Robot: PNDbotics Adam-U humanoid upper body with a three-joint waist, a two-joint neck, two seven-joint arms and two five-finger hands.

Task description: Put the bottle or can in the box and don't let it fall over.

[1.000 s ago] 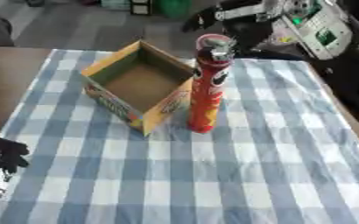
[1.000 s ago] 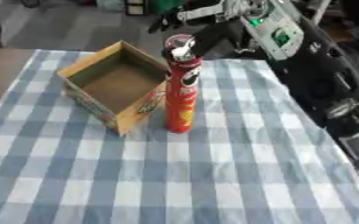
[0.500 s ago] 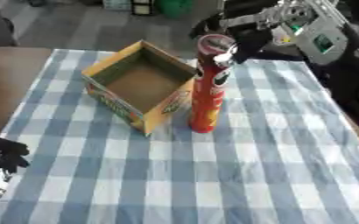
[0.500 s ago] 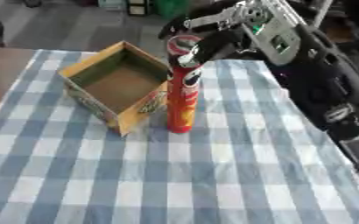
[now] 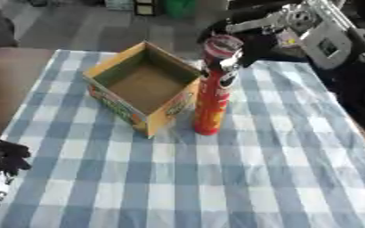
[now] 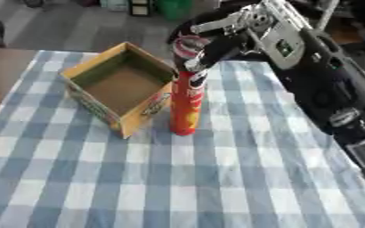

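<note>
A tall red can [image 5: 209, 104] stands upright on the blue-and-white checked cloth, touching the right corner of an open cardboard box [image 5: 117, 108]. The box is empty and its brown floor shows. My right hand [image 5: 250, 44] comes in from the upper right and is at the can's top, with fingers curled on both sides of the lid. My left hand [image 5: 5, 156] rests open at the lower left edge, away from both things.
The checked cloth [image 5: 216, 178] covers the table, with a brown bare strip [image 5: 6, 75] at the left. My right forearm [image 6: 326, 84] fills the upper right. Floor and dark clutter lie beyond the far edge.
My right hand has come down and to the left from behind the can and closed round its top. The can and box stand where they were.
</note>
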